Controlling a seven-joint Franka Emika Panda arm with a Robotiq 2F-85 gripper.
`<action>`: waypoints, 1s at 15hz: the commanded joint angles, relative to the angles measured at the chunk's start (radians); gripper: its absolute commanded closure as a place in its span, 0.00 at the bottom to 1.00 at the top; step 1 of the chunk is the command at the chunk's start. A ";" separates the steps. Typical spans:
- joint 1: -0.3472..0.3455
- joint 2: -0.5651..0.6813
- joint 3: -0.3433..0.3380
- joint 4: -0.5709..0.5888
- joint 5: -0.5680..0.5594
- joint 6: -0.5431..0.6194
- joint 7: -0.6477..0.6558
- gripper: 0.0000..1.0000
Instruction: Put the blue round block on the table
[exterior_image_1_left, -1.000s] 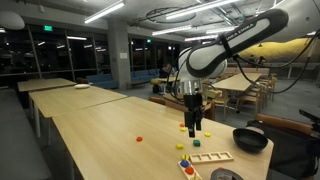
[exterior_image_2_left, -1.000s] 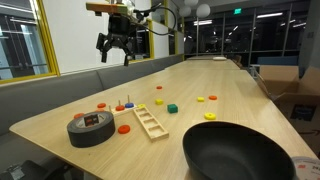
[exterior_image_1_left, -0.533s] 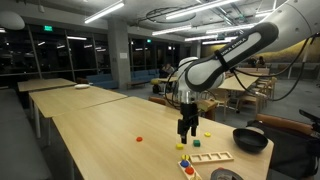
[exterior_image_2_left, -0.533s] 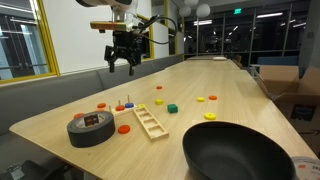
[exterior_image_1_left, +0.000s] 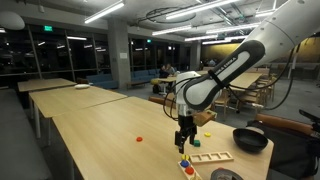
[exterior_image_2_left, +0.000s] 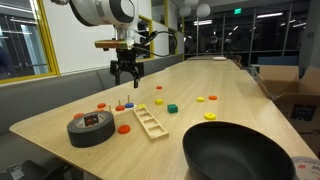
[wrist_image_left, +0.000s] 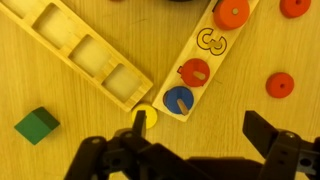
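Hovering over the blue round block (wrist_image_left: 179, 99) lying on the numbered strip (wrist_image_left: 222, 42), I am holding my gripper (wrist_image_left: 200, 150) wide and empty; descending off-centre would, I judge, be catching the yellow round piece (wrist_image_left: 195, 71) just beside it.

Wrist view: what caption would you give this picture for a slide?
Open gripper hovers above the blue round block sitting on a numbered wooden strip.
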 joint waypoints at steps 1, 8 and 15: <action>0.005 0.025 -0.001 -0.001 -0.029 0.055 0.050 0.00; 0.005 0.020 -0.002 -0.061 -0.022 0.149 0.059 0.00; 0.006 0.020 0.000 -0.120 -0.014 0.199 0.049 0.00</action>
